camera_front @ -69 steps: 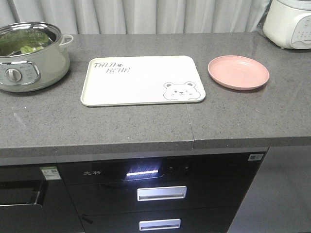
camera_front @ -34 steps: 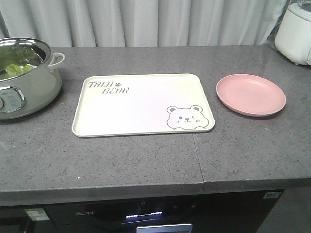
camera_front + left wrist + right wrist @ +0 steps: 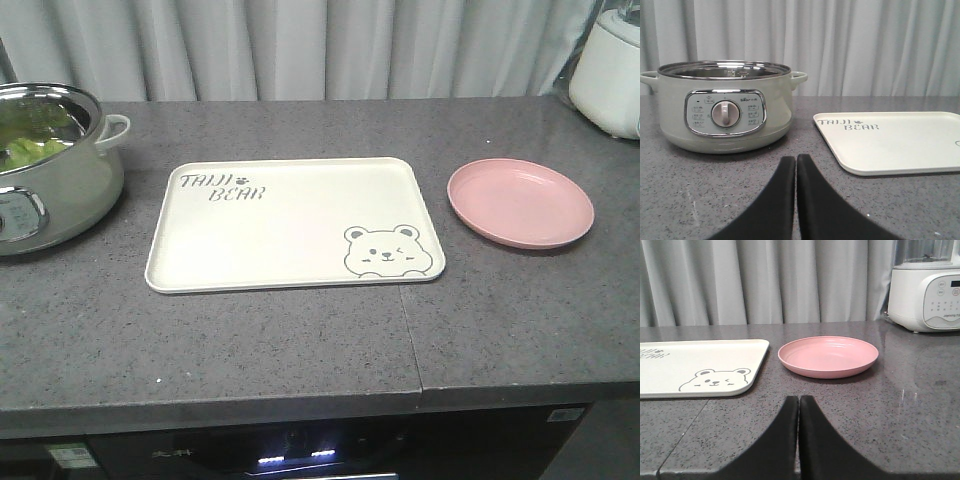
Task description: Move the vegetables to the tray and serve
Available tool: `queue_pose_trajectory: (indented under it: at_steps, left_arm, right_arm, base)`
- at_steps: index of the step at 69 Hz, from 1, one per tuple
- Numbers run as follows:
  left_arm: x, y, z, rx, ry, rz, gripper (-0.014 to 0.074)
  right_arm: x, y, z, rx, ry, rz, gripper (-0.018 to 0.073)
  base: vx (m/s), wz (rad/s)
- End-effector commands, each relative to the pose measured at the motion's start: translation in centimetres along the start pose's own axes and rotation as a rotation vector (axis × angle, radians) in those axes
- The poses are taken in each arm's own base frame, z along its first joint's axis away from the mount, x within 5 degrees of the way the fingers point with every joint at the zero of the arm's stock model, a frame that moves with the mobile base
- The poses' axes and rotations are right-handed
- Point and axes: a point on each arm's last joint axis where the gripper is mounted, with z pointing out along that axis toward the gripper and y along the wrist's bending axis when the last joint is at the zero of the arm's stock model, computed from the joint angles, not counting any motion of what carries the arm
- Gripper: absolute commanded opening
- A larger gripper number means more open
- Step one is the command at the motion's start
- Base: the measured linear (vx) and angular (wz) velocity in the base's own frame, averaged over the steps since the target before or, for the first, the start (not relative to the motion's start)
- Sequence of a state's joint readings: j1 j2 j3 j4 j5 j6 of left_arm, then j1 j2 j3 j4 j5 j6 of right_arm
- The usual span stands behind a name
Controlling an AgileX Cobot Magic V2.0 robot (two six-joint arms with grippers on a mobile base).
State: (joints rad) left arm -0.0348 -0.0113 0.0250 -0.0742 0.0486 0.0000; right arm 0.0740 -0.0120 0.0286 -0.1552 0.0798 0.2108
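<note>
The cream tray (image 3: 290, 225) with "TAIJI BEAR" lettering and a bear drawing lies bare in the middle of the counter; it also shows in the left wrist view as the tray (image 3: 900, 142) and in the right wrist view as the tray (image 3: 695, 365). Green vegetables (image 3: 30, 140) lie inside the electric pot (image 3: 50, 190) at the far left. My left gripper (image 3: 796, 161) is shut and empty, low over the counter in front of the pot (image 3: 725, 112). My right gripper (image 3: 799, 401) is shut and empty, in front of the pink plate (image 3: 828, 356).
A round pink plate (image 3: 520, 202) sits right of the tray. A white appliance (image 3: 610, 70) stands at the back right corner, also seen as the white appliance (image 3: 926, 290). Curtains hang behind the grey stone counter (image 3: 300, 340), whose front edge is near.
The front view has moved forward and risen: the counter fills more of the frame and the drawers below have dropped out of sight. The things on the counter have not moved.
</note>
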Motion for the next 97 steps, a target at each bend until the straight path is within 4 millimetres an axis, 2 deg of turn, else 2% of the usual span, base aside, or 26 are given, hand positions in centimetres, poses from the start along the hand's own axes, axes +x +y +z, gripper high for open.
queue_pose_trajectory:
  at_steps: [1,97]
  left_arm:
    - [-0.41,0.04,-0.1,-0.003,-0.077,-0.008,-0.0006]
    - [-0.41,0.04,-0.1,-0.003,-0.077,-0.008,-0.0006]
  right_arm:
    - [-0.5,0.11,-0.01,-0.011,-0.073,-0.01,-0.0007]
    - [-0.5,0.11,-0.01,-0.011,-0.073,-0.01,-0.0007]
  base:
    - [0.03,0.0]
    - [0.02,0.0]
